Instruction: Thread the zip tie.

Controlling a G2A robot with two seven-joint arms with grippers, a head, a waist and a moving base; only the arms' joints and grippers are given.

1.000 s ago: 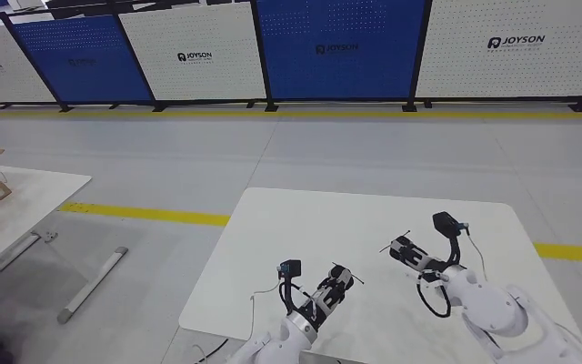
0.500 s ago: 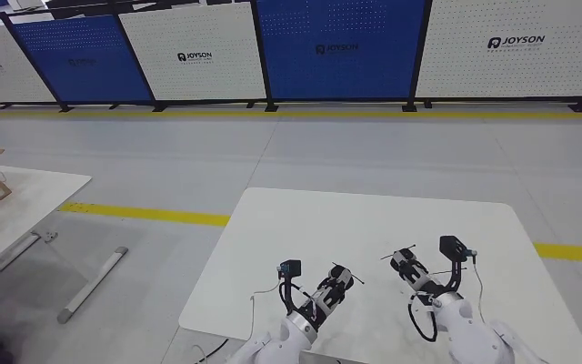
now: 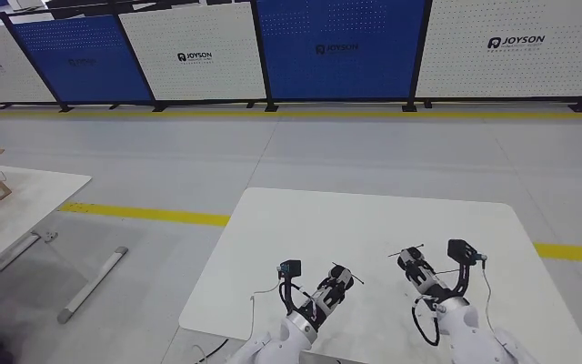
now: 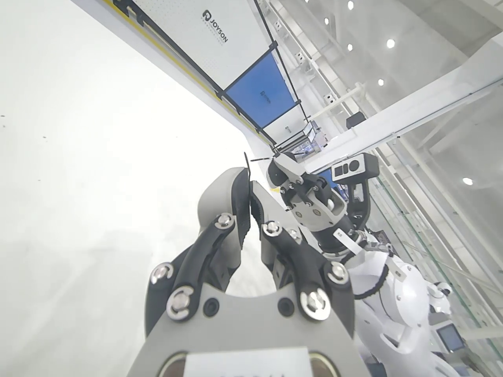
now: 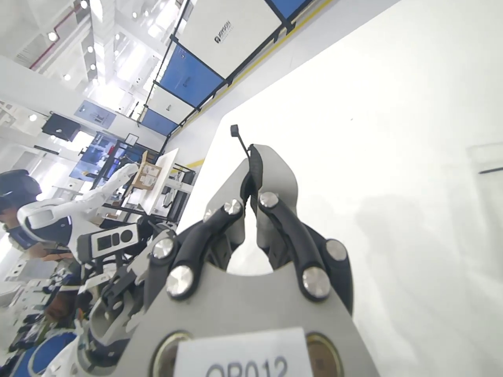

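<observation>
On the white table [image 3: 364,218], my left gripper [image 3: 342,277] sits near the front edge, shut on a thin black zip tie strip [image 3: 349,272]. In the left wrist view the strip's end [image 4: 246,161] pokes out past the closed left gripper [image 4: 249,178]. To its right and a short gap away, my right gripper [image 3: 411,257] is shut on a black zip tie [image 3: 406,251]. In the right wrist view the tie's square head [image 5: 234,130] sticks out beyond the tip of the right gripper [image 5: 250,156]. The two held pieces do not touch.
Bare tabletop stretches beyond both grippers to the far edge [image 3: 373,192]. A short dark strip [image 5: 489,170] lies on the table to one side of the right gripper. Blue and white partition panels [image 3: 336,50] stand across the floor, far behind.
The right arm has drawn back toward the front edge and slightly right, carrying its zip tie. The left arm has stayed still.
</observation>
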